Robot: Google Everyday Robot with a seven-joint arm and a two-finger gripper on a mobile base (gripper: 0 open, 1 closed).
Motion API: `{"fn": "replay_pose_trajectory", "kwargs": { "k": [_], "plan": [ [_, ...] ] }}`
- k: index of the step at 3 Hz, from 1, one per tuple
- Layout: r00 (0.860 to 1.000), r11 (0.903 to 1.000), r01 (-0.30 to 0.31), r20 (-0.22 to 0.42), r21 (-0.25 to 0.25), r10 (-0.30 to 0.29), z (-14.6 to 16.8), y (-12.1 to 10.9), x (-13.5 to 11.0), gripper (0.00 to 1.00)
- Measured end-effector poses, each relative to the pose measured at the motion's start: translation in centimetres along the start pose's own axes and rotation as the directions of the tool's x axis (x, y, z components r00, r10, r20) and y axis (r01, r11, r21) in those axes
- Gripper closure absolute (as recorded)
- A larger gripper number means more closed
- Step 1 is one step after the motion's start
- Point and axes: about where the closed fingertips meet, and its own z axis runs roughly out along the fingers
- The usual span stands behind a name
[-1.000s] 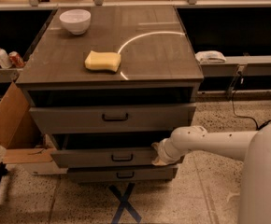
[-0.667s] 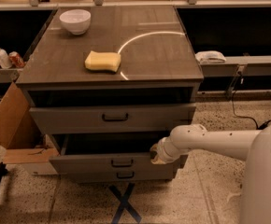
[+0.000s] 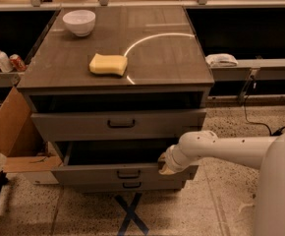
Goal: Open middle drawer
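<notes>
The middle drawer [image 3: 93, 174] is a grey-brown flat front with a small dark bar handle [image 3: 128, 173]. It stands pulled out from the cabinet, and its dark inside shows behind the front. My gripper [image 3: 165, 165] is at the top edge of this drawer's front, right of the handle, with my white arm [image 3: 231, 149] reaching in from the right. The top drawer [image 3: 73, 126] above is slightly out. The bottom drawer [image 3: 103, 185] is below, mostly hidden by the middle one.
On the cabinet top [image 3: 172, 58] lie a yellow sponge [image 3: 108, 64] and a white bowl [image 3: 79, 22]. An open cardboard box [image 3: 10, 127] leans at the cabinet's left. Bottles and cans [image 3: 0, 59] stand on a left shelf. A blue tape X [image 3: 130, 215] marks the floor in front.
The middle drawer has slid further out toward the camera. My gripper has barely moved.
</notes>
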Motion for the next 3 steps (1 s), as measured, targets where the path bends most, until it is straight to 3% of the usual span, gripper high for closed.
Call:
{"fn": "replay_pose_trajectory", "kwargs": {
  "k": [1,3],
  "plan": [
    [1.000,1.0000,0.000,0.001,-0.003,0.000,0.14,0.12,-0.05,0.83],
    [1.000,1.0000,0.001,0.003,-0.008,-0.001,0.35,0.31,-0.14,0.35]
  ]
}}
